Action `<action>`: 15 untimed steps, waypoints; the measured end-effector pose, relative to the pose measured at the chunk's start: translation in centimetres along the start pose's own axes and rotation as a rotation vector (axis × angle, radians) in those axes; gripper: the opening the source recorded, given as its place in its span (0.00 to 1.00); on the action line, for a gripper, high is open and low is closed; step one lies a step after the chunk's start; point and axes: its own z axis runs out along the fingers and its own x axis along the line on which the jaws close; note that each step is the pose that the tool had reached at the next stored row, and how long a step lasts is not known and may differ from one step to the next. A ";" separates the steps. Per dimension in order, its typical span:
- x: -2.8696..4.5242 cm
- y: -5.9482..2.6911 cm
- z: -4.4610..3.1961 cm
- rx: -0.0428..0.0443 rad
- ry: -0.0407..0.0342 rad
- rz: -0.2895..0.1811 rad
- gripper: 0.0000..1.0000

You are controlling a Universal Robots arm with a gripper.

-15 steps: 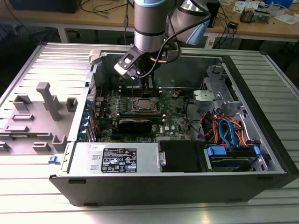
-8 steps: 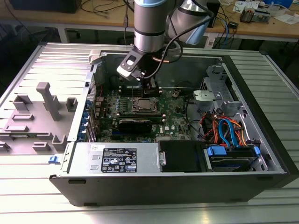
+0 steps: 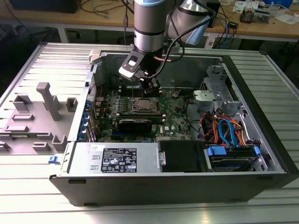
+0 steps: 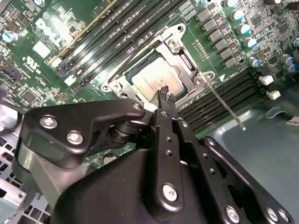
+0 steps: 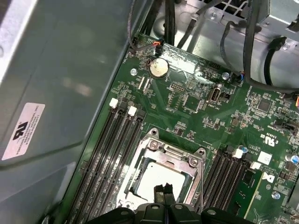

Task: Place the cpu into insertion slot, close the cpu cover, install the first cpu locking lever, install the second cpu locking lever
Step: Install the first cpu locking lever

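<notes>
Bright, even room light falls from above in the exterior view. The ribbed metal table (image 3: 28, 205) shines pale, close to washed out along its near edge, while the inside of the computer case (image 3: 187, 186) sits in shade, deepest under the arm (image 3: 149, 28). In the second wrist view the green board (image 4: 37, 42) is well lit; the metal frame (image 4: 183, 56) around the chip (image 4: 152, 81) throws small glints, and the black gripper (image 4: 164, 93) carries soft grey highlights. In the first wrist view a broad pale glare spreads over the grey case wall (image 5: 70, 70), and the coin battery (image 5: 158, 68) gleams.
</notes>
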 end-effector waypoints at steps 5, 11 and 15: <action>-0.01 0.00 -0.60 0.0000 0.0001 -0.001 0.11; -0.01 -0.01 -0.66 -0.0021 0.0038 -0.038 0.11; -0.01 -0.01 -0.65 -0.0023 0.0040 -0.042 0.11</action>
